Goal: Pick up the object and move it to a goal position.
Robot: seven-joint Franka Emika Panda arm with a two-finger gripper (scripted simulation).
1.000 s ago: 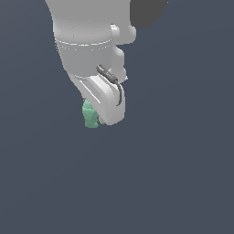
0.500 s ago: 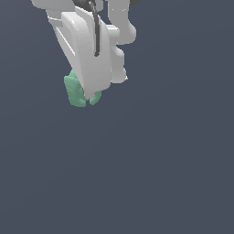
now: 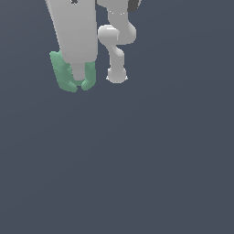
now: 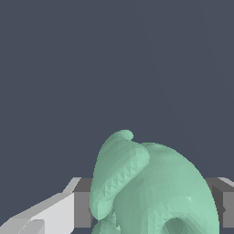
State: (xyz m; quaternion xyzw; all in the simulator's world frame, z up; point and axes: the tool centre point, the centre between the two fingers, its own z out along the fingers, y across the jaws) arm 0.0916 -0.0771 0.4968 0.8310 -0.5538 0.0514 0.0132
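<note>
Near the top of the exterior view: you find the white Panda arm and its load against a plain slate-grey background.
Gripper point(image 3: 78, 77): pointing downward; you see one white finger point(image 3: 78, 73) edge-on, running down the front of the green thing.
Object point(image 3: 64, 73): a small mint-green, matte, lumpy thing; in the exterior view it shows on both sides of the finger, with the larger lobe toward the exterior view's left and a smaller curved prong toward the exterior view's right, their tips reaching just below the finger's end.
Jaws: clamped on the object; in the wrist view you see the object point(image 4: 155, 192) filling the space between the two dark pads, one pad point(image 4: 82, 203) touching each flank.
Wrist detail: the rounded body carries a ridged lobe curling up over it, and a small round hollow shows low on the body.
Arm links point(image 3: 116, 45): the white jointed links stand behind, toward the exterior view's right of the gripper, apart from the object.
Contact with ground: you cannot tell; no surface edge or shadow is visible beneath the object.
</note>
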